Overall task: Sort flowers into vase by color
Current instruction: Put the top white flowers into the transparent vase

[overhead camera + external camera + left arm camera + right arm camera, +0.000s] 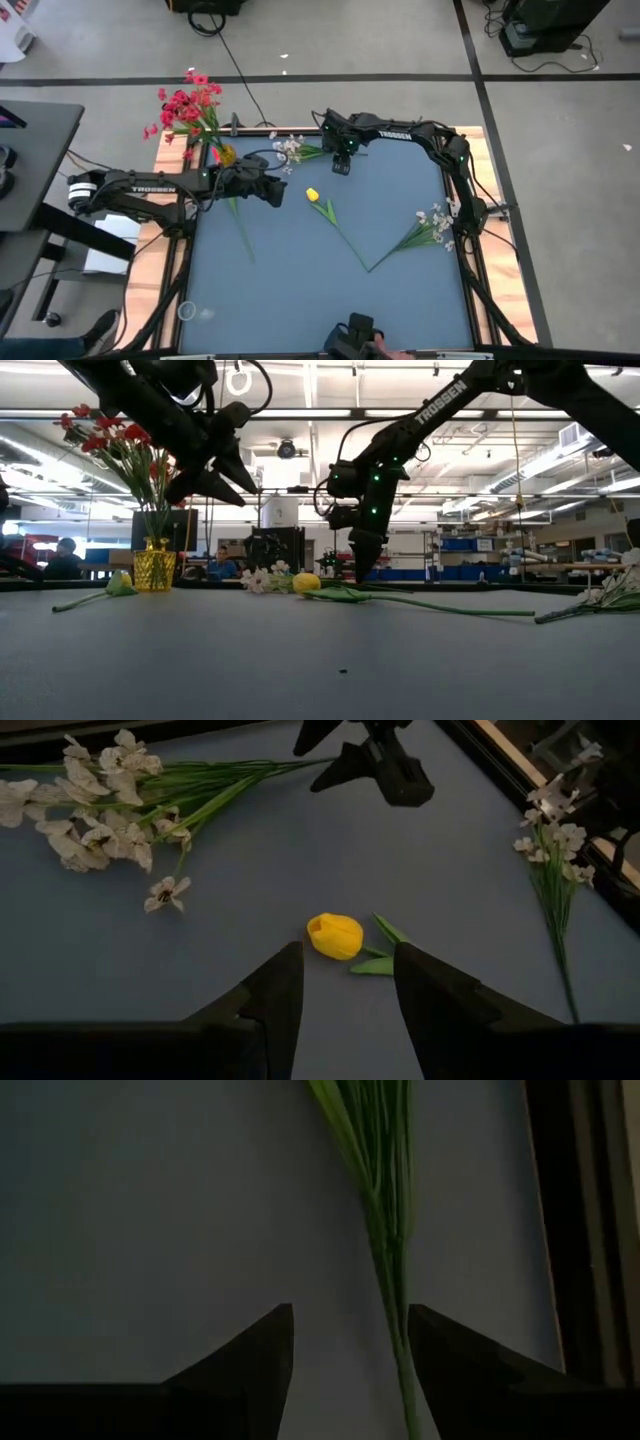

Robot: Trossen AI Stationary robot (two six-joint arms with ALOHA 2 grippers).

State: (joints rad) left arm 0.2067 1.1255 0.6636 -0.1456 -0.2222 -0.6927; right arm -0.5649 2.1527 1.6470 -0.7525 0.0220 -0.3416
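Red artificial blossoms (187, 105) already stand in the yellow glass vase (153, 565); beside it, a yellow tulip (312, 194) and two white sprays (290, 148) lie unsorted, as the empty, parted left gripper (277, 190) and right gripper (343, 166) hover above them

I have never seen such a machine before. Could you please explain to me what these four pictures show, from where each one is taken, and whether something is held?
It is a robot with two dark arms at a blue table. One picture looks down from above, one looks level across the tabletop, and two come from cameras on the wrists. The left gripper hangs open just short of a yellow tulip lying on the table. The right gripper is open over the green stem of a white flower spray. Another white spray lies by the right edge. Red flowers already stand in a yellow vase. Nothing is held.
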